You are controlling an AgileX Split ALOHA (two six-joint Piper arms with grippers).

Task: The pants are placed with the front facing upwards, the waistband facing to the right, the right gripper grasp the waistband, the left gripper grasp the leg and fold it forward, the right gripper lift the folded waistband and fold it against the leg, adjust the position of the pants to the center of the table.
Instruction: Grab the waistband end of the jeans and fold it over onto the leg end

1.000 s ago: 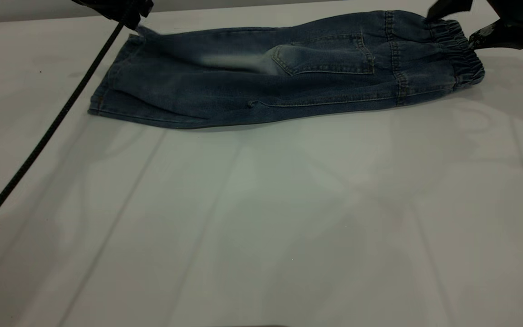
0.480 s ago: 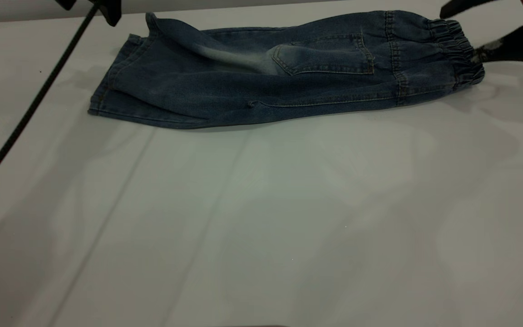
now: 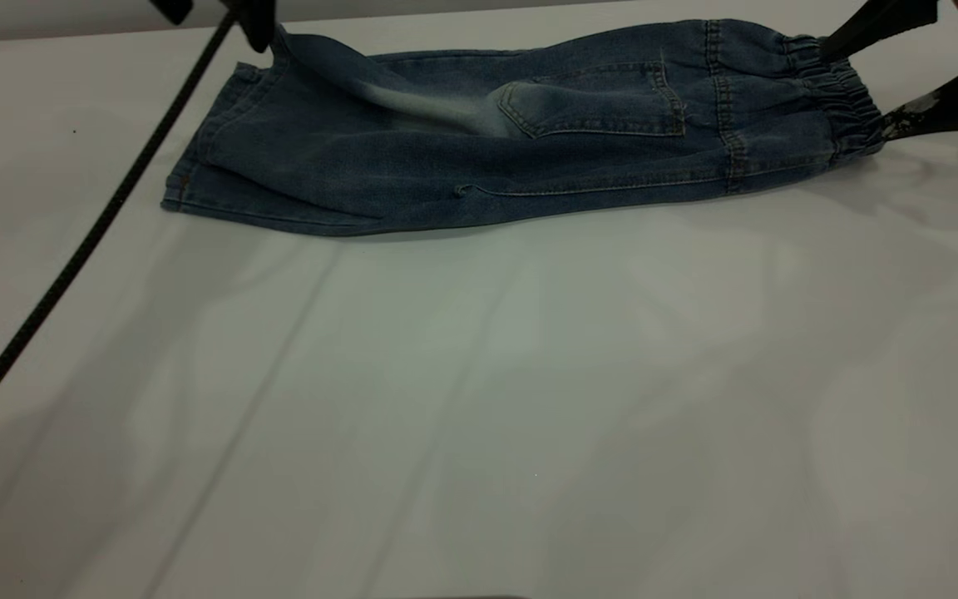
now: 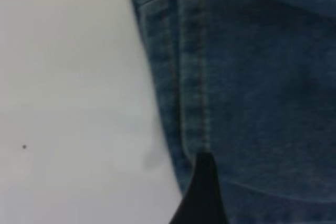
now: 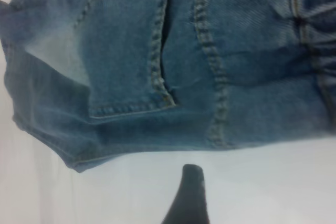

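Observation:
The blue denim pants (image 3: pixel 479 158) lie folded lengthwise at the far side of the white table (image 3: pixel 479 399), with the ruched waistband (image 3: pixel 841 91) to the right. My right gripper (image 3: pixel 857 90) is open, one finger behind the waistband's end and one in front of it. In the right wrist view, one of its fingers (image 5: pixel 189 195) hovers over bare table beside the pants (image 5: pixel 157 61). My left gripper (image 3: pixel 217 29) is open at the far left leg hem, where a corner of the leg (image 3: pixel 283 42) stands up. One of its fingers (image 4: pixel 202 192) overlaps the hem seam.
A black cable (image 3: pixel 71 258) runs slantwise from the left gripper down across the table's left part to the left edge. A pale wall strip (image 3: pixel 71 17) borders the table's far edge.
The left gripper drew off to the left, leaving the leg corner raised, then came back to it. The right gripper's fingers have shifted a little around the waistband's end.

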